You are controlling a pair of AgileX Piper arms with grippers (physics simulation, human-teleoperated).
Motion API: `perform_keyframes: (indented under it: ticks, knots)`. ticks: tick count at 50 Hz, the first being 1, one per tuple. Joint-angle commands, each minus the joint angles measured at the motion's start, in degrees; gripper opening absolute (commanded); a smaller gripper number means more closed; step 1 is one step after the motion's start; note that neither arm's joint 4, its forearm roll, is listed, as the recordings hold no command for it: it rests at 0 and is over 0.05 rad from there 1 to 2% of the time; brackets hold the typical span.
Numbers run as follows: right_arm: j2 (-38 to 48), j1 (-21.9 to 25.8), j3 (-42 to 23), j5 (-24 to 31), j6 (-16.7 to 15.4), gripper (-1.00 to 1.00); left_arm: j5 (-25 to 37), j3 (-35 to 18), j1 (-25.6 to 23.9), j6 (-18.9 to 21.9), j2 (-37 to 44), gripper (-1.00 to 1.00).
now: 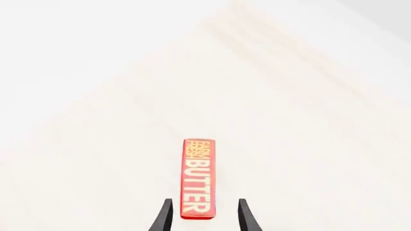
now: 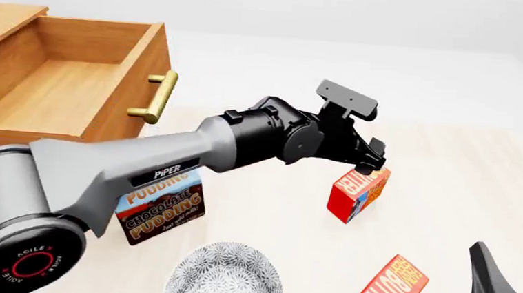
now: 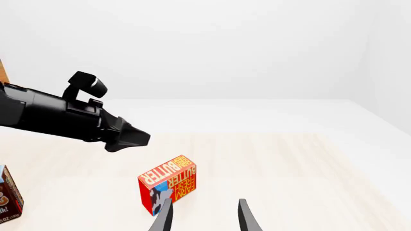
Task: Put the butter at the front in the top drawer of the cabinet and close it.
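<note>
— On the worktop (image 2: 481,169), which way does the butter (image 2: 358,193) lie from the left hand (image 2: 367,162)?

— Straight below it. In the left wrist view the box's narrow lettered top (image 1: 198,179) runs lengthwise away from the camera, and the hand (image 1: 205,202) has its fingers spread to either side of the near end. The gap is wider than the box and nothing is held. I cannot tell whether the tips reach down to it yet.

— And the right hand (image 2: 510,288)?

— Low at the near right edge, fingers apart, empty, well away from that box. A second butter box (image 2: 388,290) stands closer to it, tilted. I judge the left arm's box to be the one meant, and the left is plainly nearer.

— What is the box like?

— A small, flat-sided, sharp-cornered carton with a smooth printed skin; it looks rigid enough to pinch across its thin width.

— Where must it go?

— The top drawer (image 2: 72,85) of the cabinet (image 2: 3,21) stands pulled out at far left, pale wood with a brass bar handle (image 2: 159,98). The pudding box (image 2: 161,205) and a speckled plate (image 2: 224,282) sit between.
</note>
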Motion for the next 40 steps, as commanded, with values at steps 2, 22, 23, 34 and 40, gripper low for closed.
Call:
perform_keyframes:
  ticks: [2, 22, 23, 34, 40]
  knots:
    - [0.0, 0.0, 0.0, 0.0, 0.0, 1.00, -1.0, -0.6, -0.1, -0.9, 3.1, 1.00]
    - [0.0, 0.0, 0.0, 0.0, 0.0, 1.00, -1.6, -2.4, -0.4, -1.8, 6.5, 1.00]
    - [0.0, 0.0, 0.0, 0.0, 0.0, 1.00, -1.6, -2.5, -0.2, -1.7, 6.7, 1.00]
    - [0.0, 0.0, 0.0, 0.0, 0.0, 1.00, -1.9, -2.9, 0.0, -2.3, 8.0, 1.00]
    - [0.0, 0.0, 0.0, 0.0, 0.0, 1.00, -2.6, -2.1, 0.1, -2.7, 8.3, 1.00]
